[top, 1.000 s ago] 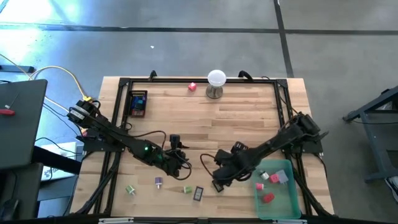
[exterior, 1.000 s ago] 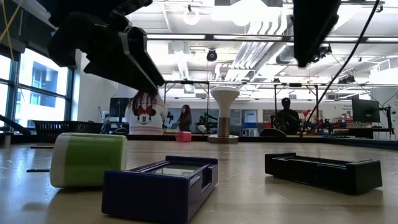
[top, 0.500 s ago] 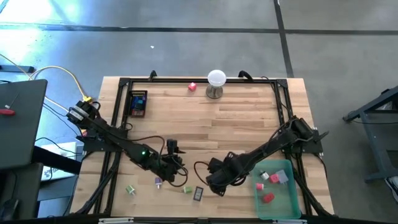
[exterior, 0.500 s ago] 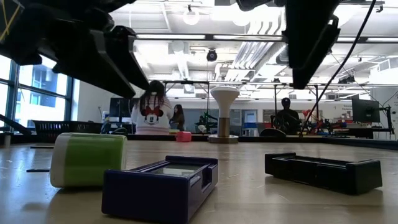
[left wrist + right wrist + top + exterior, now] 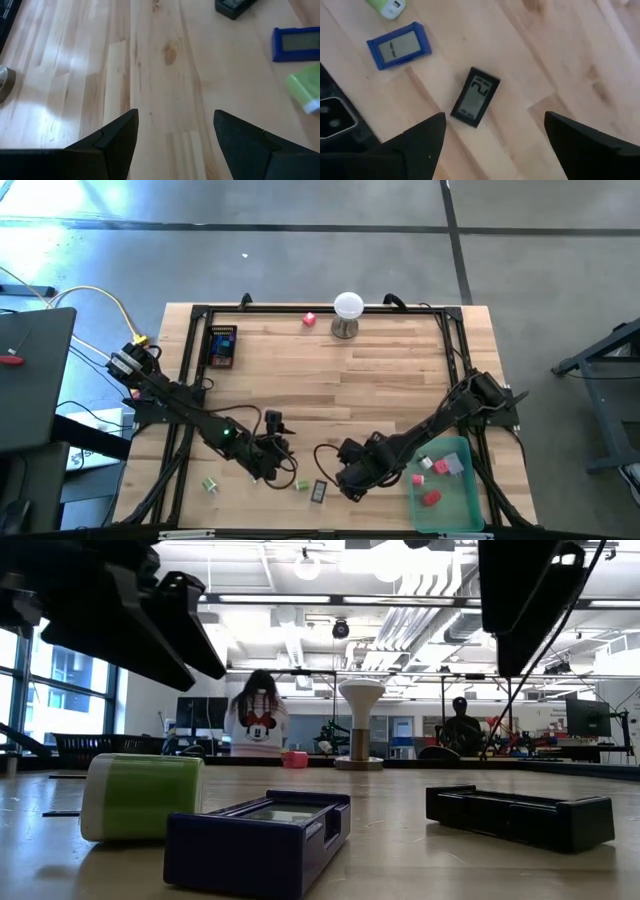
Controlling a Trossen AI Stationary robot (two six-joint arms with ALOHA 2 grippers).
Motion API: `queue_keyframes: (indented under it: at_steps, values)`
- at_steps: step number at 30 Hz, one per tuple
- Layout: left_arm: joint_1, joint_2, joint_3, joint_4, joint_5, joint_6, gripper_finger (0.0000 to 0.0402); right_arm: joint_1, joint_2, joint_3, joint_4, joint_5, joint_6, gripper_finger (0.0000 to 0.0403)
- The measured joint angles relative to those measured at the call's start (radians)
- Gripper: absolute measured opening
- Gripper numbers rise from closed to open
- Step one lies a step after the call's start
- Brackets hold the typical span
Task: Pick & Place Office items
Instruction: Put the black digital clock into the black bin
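Two grippers: both low over the table, both with fingers apart and holding nothing.
Right gripper (image 5: pixel 493 120): hovering, and here's the target, the black piece (image 5: pixel 475 97), just ahead of its gap, a shade towards one finger.
Long axis: runs roughly forward from the gripper, slightly slanted, so the jaws look set to straddle its narrow width.
Left gripper (image 5: pixel 175 114): only bare wood between its fingers; the same black piece lies well ahead and off to one side.
Nearer arm: the right, clearly.
Further out: blue piece (image 5: pixel 400 45) and green piece (image 5: pixel 387 7) beyond the black one.
Bin (image 5: pixel 460 510): back along the right arm, pieces already inside.
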Motion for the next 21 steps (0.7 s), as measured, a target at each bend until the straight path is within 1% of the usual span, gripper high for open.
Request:
queue_keyframes:
  at_steps: [4, 7, 10, 12, 15, 18, 21]
  values:
    - [-0.009, 0.000, 0.000, 0.000, 0.000, -0.001, 0.0249, 0.002, 0.021, 0.000, 0.002, -0.048, 0.064, 0.0326]
    - [-0.011, 0.000, 0.000, 0.000, 0.000, -0.001, 0.0249, 0.007, 0.054, 0.000, 0.034, -0.077, 0.071, 0.0326]
    - [-0.012, 0.000, 0.000, 0.001, -0.001, 0.002, 0.0249, 0.005, 0.080, 0.000, 0.081, -0.080, 0.048, 0.0326]
    - [-0.012, 0.000, 0.000, 0.001, -0.001, 0.003, 0.0249, 0.005, 0.085, 0.000, 0.077, -0.075, 0.048, 0.0324]
    - [-0.011, 0.000, 0.000, 0.001, -0.002, 0.002, 0.0249, 0.000, 0.085, 0.000, 0.057, -0.051, 0.056, 0.0309]
    - [-0.011, 0.000, 0.000, 0.001, -0.002, 0.001, 0.0249, -0.002, 0.085, 0.000, 0.052, -0.021, 0.074, 0.0285]
    - [-0.011, 0.001, 0.000, 0.004, -0.002, -0.006, 0.0249, -0.003, 0.094, 0.000, 0.070, -0.023, 0.073, 0.0262]
